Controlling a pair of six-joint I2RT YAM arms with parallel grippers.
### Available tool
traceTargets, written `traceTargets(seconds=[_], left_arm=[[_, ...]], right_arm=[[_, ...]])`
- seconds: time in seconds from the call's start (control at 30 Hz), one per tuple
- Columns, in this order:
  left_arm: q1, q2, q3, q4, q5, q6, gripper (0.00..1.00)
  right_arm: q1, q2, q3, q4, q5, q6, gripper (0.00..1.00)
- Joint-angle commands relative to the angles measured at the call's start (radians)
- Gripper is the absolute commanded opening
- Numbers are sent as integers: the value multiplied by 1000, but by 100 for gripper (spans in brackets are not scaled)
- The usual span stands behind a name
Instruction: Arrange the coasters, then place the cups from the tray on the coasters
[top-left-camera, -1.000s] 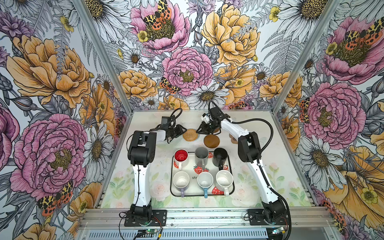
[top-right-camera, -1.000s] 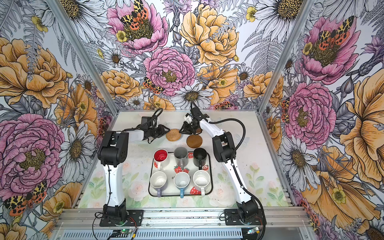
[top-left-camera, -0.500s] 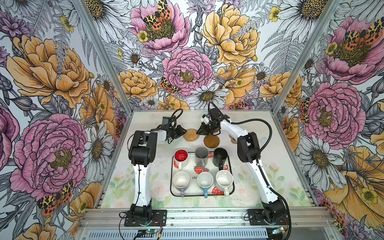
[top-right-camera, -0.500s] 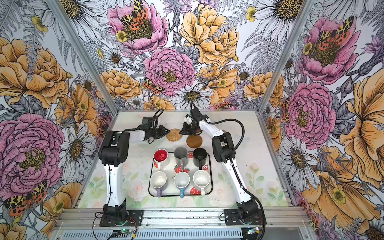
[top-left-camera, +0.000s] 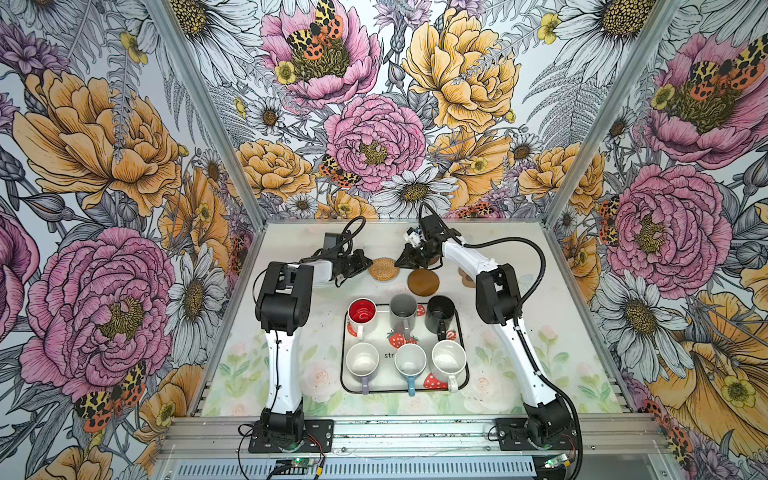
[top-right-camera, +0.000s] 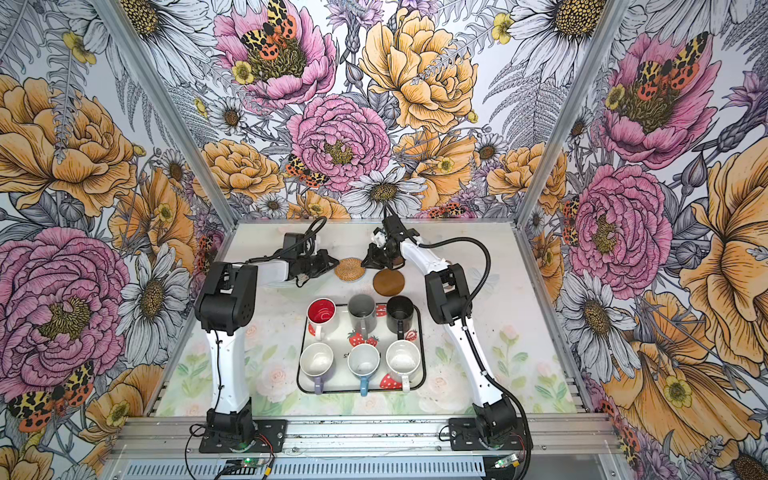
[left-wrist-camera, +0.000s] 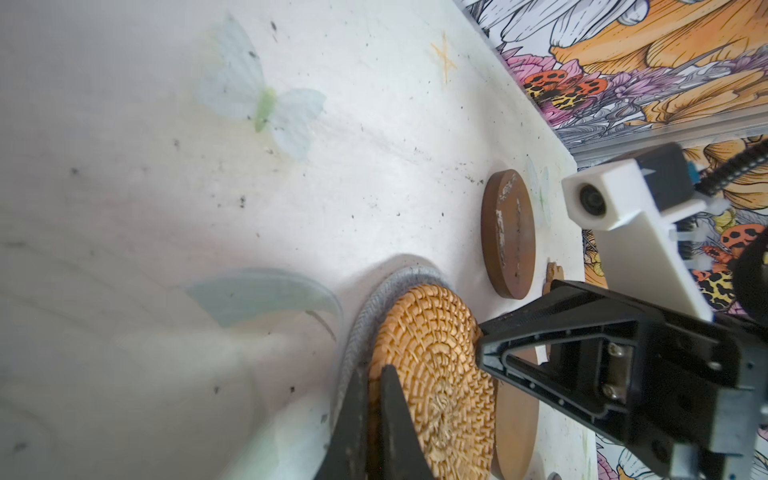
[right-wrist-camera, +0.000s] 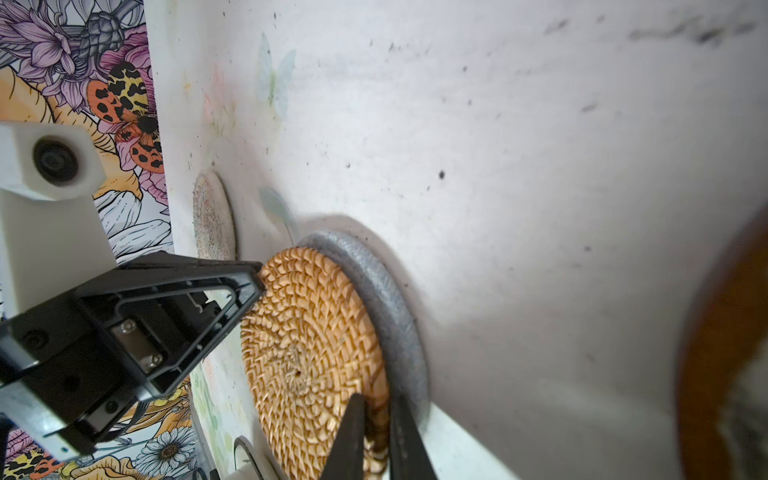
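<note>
Tray, six cups upright inside

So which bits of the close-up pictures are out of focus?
Right wrist view: the brown disc at the edge is a blur, the woven coaster sharp. Left wrist view: same coaster crisp, the table nearest the lens smeared.

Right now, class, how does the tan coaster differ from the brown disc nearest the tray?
The tan coaster is woven; the brown disc is smooth. The tan coaster lies on a grey coaster; the disc lies on the table. The left end effector and right end effector pinch the tan coaster; nothing holds the disc. Both are round and flat.
</note>
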Motion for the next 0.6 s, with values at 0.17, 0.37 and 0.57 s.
traceTargets(seconds=[0.17,0.37,0.57], left_arm=[[-14,-101,-22,16,0,20,0],[-1,-128,-44,3,-15,38,0],[41,-144,-79,-1,-22,49,0]], right_arm=[[42,-36,45,11,-19,-10,13],[61,-36,79,11,-27,-3,13],[80,-29,91,10,-39,1,14]])
